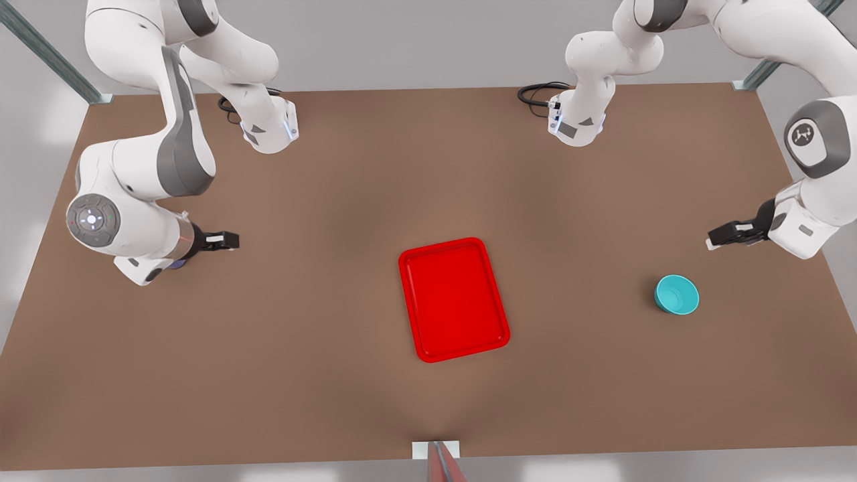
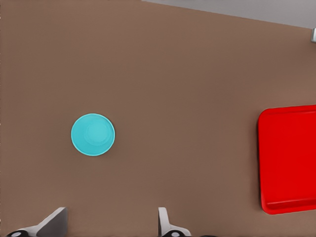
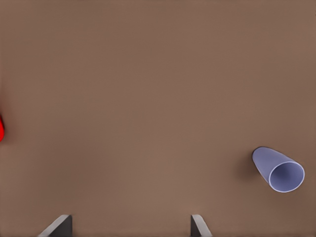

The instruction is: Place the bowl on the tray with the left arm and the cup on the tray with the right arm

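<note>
The red tray (image 1: 454, 299) lies flat in the middle of the brown table (image 1: 321, 375). The teal bowl (image 1: 677, 294) stands upright toward the front view's right. My left gripper (image 1: 722, 237) hovers open just behind it, with nothing between its fingers. In the left wrist view the bowl (image 2: 93, 135) is ahead of the open left gripper (image 2: 111, 220), and the tray (image 2: 289, 159) lies off to one side. The lavender cup (image 3: 279, 169) sits off to the side of my open right gripper (image 3: 129, 224). On the front view's left, the right gripper (image 1: 227, 239) is apart from the tray.
Both arm bases (image 1: 271, 127) stand at the table's back edge with black cables beside them. A small bracket (image 1: 435, 450) sits at the front edge. A sliver of the tray (image 3: 1, 128) shows in the right wrist view. Bare tabletop surrounds the tray.
</note>
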### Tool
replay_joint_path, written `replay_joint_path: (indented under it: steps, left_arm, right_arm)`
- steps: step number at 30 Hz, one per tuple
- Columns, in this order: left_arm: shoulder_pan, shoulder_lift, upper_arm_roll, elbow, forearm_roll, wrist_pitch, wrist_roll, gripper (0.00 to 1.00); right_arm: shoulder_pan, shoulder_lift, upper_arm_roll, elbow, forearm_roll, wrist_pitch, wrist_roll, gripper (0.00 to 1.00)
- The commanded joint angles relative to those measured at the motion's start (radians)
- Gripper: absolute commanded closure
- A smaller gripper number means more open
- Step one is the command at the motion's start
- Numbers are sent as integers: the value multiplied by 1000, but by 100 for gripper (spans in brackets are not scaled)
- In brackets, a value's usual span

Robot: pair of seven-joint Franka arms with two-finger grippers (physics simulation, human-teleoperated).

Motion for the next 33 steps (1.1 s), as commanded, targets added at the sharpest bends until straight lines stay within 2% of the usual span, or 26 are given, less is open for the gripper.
replay_joint_path:
  steps: [1,3,6,7,8,9,13,17,26,27,28,29,33]
  left_arm:
    - [0,0,0,0,17,0,0,0]
    - [10,6,0,-17,17,0,2,0]
    - [133,172,5,-52,-36,34,279,0]
    - [181,209,6,-150,-173,172,287,0]
    - [184,213,6,-261,-234,311,317,0]
    - [214,241,6,-305,-279,387,405,0]
    - [297,344,6,-304,-357,508,568,0]
    - [296,414,5,-304,-412,614,601,0]
    - [276,491,0,-299,-477,635,601,0]
    - [273,495,0,-299,-475,635,601,15]
    - [271,497,0,-299,-475,638,603,48]
    - [271,497,0,-299,-474,641,607,58]
    - [270,509,0,-299,-469,663,623,64]
  right_arm:
    - [0,-2,0,0,-2,0,1,0]
    - [15,-2,6,-2,23,-2,2,0]
    - [169,44,8,-3,57,-15,4,0]
    - [183,75,8,-2,74,-9,2,0]
    - [196,78,8,-2,74,-9,1,0]
    - [196,78,8,-2,71,-11,-1,0]
    - [183,80,0,0,58,-17,2,0]
    - [173,81,-1,2,63,-9,1,0]
    - [147,81,-1,2,67,-11,1,0]
    - [144,81,-1,2,67,-11,1,0]
    - [141,81,-1,2,67,-11,-1,0]
    - [138,81,-1,2,67,-11,1,0]
    - [140,81,-1,2,67,-9,1,0]
